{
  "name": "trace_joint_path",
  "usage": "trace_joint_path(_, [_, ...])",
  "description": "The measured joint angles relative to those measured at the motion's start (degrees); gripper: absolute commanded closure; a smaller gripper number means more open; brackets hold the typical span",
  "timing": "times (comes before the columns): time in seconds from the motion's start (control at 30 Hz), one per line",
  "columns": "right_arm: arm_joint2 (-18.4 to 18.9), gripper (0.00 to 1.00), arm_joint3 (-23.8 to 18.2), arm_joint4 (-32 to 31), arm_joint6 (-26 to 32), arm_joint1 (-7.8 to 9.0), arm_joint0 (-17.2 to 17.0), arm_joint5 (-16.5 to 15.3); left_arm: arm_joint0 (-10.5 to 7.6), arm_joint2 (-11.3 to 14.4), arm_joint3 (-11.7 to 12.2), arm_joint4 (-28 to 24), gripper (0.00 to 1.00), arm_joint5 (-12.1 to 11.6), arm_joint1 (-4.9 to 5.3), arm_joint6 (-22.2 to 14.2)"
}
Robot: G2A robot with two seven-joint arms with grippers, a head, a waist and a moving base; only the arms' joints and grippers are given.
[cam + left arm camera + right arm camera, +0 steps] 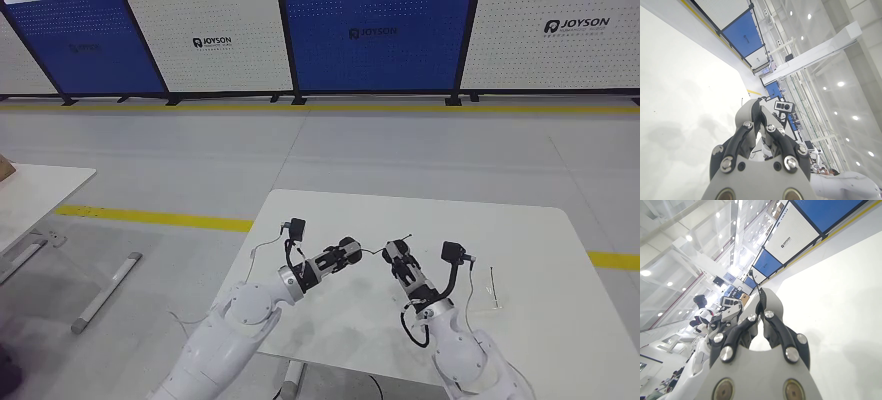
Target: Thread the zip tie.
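From above, both arms bend inward over the white table (520, 230), with the left gripper (352, 250) and right gripper (392, 254) close together, tips facing. The zip tie (402, 241) slants out of the right one, away from the robot.

At the left wrist, the left gripper (759, 108) is clenched; I cannot tell whether it pinches anything.

At the right wrist, the right gripper (761, 294) clamps the black zip tie (754, 279), its strap running straight out past the fingertips, head outermost.
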Motion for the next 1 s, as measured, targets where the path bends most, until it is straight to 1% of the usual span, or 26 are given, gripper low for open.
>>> trace_joint_path(0.27, [0.2, 0.9, -0.4, -0.7, 0.1, -0.21, -0.2, 0.2, 0.1, -0.1, -0.1, 0.3, 1.0, 0.1, 0.12, 0.2])
trace_joint_path(0.4, [0.3, 0.83, -0.4, -0.9, 0.2, -0.34, -0.3, 0.4, 0.17, -0.2, -0.1, 0.3, 1.0, 0.0, 0.2, 0.2])
trace_joint_path(0.43, [0.3, 0.83, -0.4, -1.0, 0.2, -0.37, -0.3, 0.5, 0.18, -0.3, -0.1, 0.2, 1.0, 0.0, 0.22, 0.1])
trace_joint_path(0.5, [0.3, 0.89, -0.4, -1.1, 0.3, -0.42, -0.3, 0.5, 0.2, -0.3, -0.2, 0.2, 1.0, 0.0, 0.25, 0.1])
trace_joint_path(0.53, [0.4, 1.0, -0.4, -1.2, 0.3, -0.46, -0.3, 0.5, 0.2, -0.3, -0.2, 0.2, 1.0, 0.0, 0.27, 0.1])
trace_joint_path(1.0, [0.6, 1.0, -0.3, -2.4, 1.1, -0.77, -0.2, 0.6, -0.03, 0.0, -0.3, 0.4, 1.0, 0.1, 0.39, -0.1])
